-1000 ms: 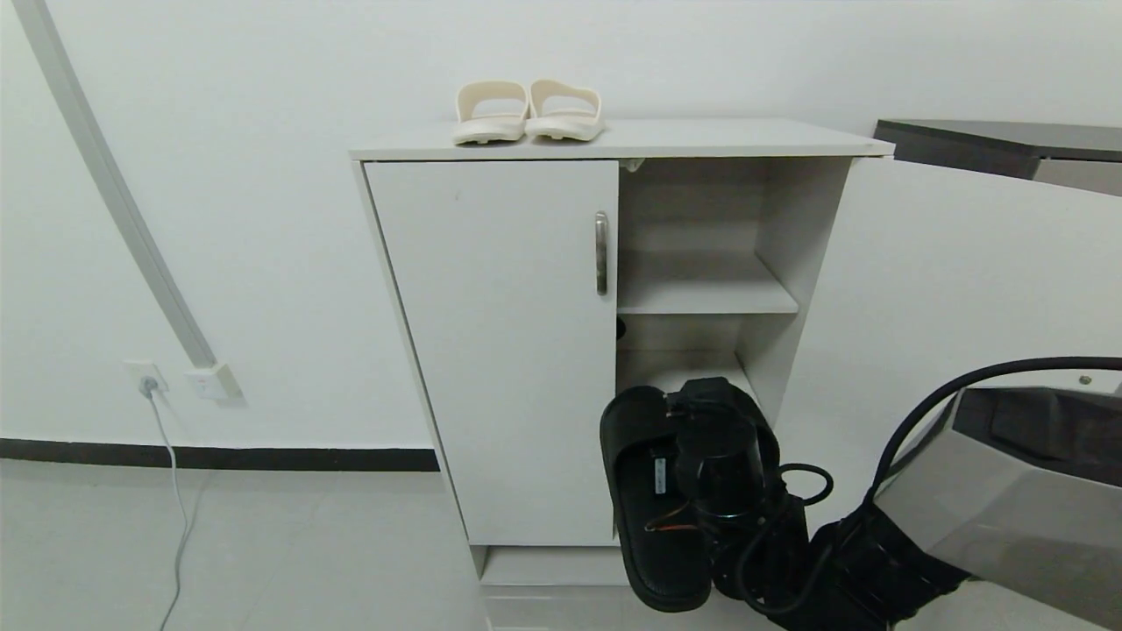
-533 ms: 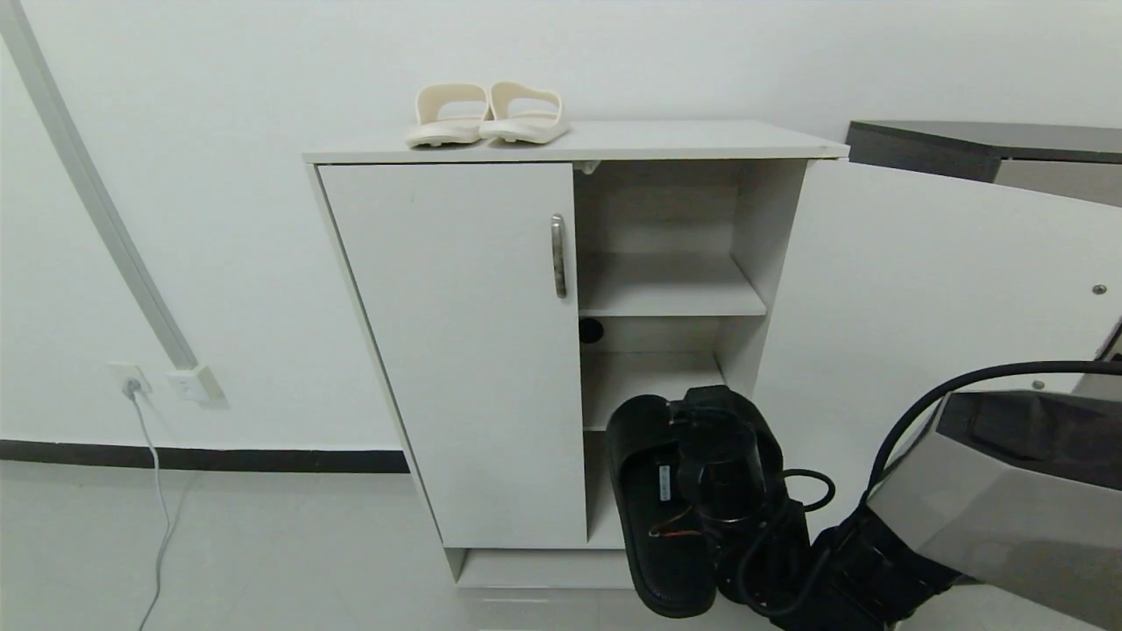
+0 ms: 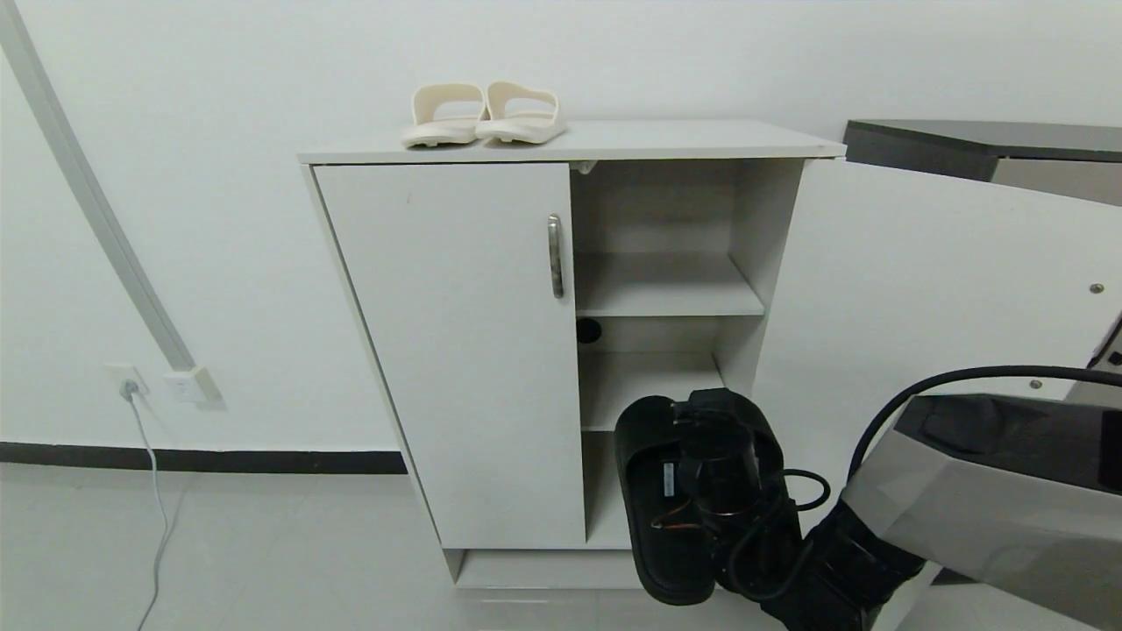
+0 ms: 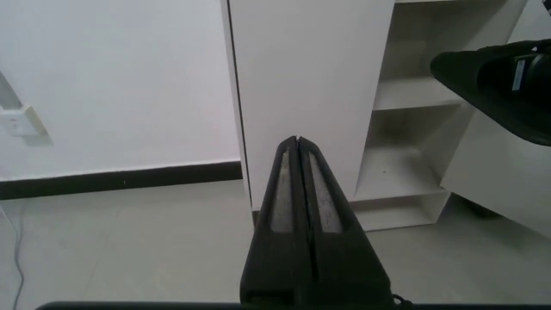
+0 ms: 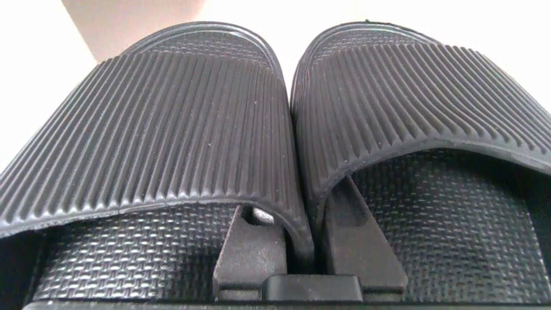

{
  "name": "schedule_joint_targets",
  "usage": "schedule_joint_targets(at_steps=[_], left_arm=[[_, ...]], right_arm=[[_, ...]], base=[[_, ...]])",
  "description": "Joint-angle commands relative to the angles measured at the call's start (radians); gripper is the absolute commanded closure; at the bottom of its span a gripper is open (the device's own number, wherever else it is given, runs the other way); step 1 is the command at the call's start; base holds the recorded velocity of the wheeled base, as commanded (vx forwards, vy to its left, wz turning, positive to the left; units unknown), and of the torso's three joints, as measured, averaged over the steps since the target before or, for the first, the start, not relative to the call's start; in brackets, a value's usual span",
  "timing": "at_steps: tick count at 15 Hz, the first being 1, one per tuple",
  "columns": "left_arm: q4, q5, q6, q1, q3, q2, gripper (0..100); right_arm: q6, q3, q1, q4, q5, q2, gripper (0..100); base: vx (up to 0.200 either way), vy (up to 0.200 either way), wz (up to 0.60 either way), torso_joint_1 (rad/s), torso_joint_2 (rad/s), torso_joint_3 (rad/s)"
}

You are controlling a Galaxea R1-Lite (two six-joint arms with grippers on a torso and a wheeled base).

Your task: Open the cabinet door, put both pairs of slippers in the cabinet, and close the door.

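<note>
A white cabinet (image 3: 456, 350) stands against the wall with its left door closed and its right door (image 3: 920, 289) swung wide open. Bare shelves (image 3: 666, 294) show inside. A beige pair of slippers (image 3: 482, 114) rests on the cabinet top. My right gripper (image 3: 727, 464) is shut on the black pair of slippers (image 3: 662, 508), which hangs low before the open compartment. In the right wrist view its fingers (image 5: 250, 250) pinch the two ribbed straps of the black slippers (image 5: 198, 129) together. My left gripper (image 4: 296, 142) is shut and empty, low over the floor, facing the cabinet (image 4: 310, 86).
A wall socket with a plugged cable (image 3: 131, 386) is at the left, under a slanted conduit (image 3: 88, 193). A dark grey counter (image 3: 990, 145) stands behind the open door. Bare floor (image 3: 219, 552) lies left of the cabinet.
The head camera has shifted, so the cabinet sits further left in the picture. The black slippers in my right gripper now hang before the open compartment instead of at the closed door's edge.
</note>
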Motion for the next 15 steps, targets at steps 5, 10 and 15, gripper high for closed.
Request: schedule_joint_targets(at_steps=[5, 10, 15], left_arm=[[0.001, -0.001, 0.000, 0.000, 0.000, 0.002, 100], [0.001, 0.000, 0.000, 0.000, 0.000, 0.002, 100], [0.001, 0.000, 0.001, 0.000, 0.000, 0.002, 100]], right_arm=[[-0.001, -0.024, -0.010, -0.010, 0.000, 0.047, 100], [-0.001, -0.032, -0.011, -0.031, 0.000, 0.062, 100], [-0.005, -0.064, -0.018, -0.056, 0.000, 0.080, 100]], base=[[0.000, 0.000, 0.00, 0.000, 0.00, 0.000], [0.000, 0.000, 0.00, 0.004, 0.00, -0.103], [0.000, 0.000, 0.00, 0.002, 0.00, -0.192]])
